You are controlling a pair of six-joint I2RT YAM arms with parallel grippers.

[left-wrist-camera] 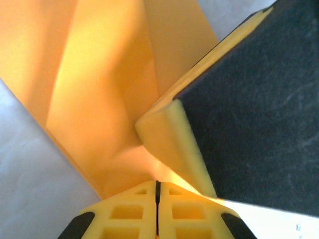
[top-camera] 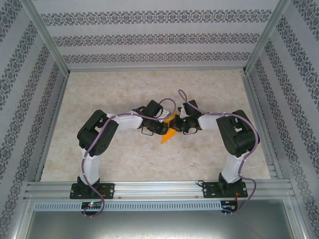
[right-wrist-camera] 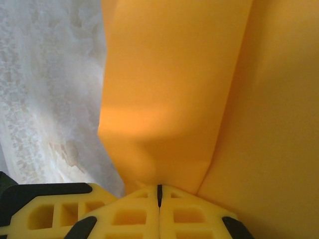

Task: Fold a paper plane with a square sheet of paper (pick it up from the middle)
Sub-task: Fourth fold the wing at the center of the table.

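Well away from the orange-yellow paper plane [top-camera: 169,133], a creased, pointed wedge of thin paper that I take as my reference, stand the white walls with grey ornamental stripes [top-camera: 149,37]. They close it in at the back and on both sides. Under it spreads the beige marbled tabletop [top-camera: 149,89]. The plane sits near the table's middle, its point aimed near-left. I cannot tell whether that point touches the surface. Nearer to me than the plane, the ribbed aluminium rail [top-camera: 159,189] runs along the table's edge and carries both bases.

Left of the plane is the black-and-white left arm [top-camera: 97,134], elbow out and forearm reaching in to it. Right of the plane is the matching right arm [top-camera: 234,132], mirrored.

The left gripper [top-camera: 162,129] meets the plane's left side. In its wrist view the pale yellow latticed fingertips [left-wrist-camera: 129,211] are pressed together with only a hairline seam between them. The paper [left-wrist-camera: 99,99] runs down into that seam, so it is pinched. The right gripper [top-camera: 181,124] meets the plane's right side. Its wrist view reads the same: fingertips [right-wrist-camera: 129,214] tight together, with an orange fold [right-wrist-camera: 174,74] caught at the seam.

Against the plane in the left wrist view leans a dark flat slab with a pale yellow edge [left-wrist-camera: 249,109]. I cannot tell which part of the rig it is.
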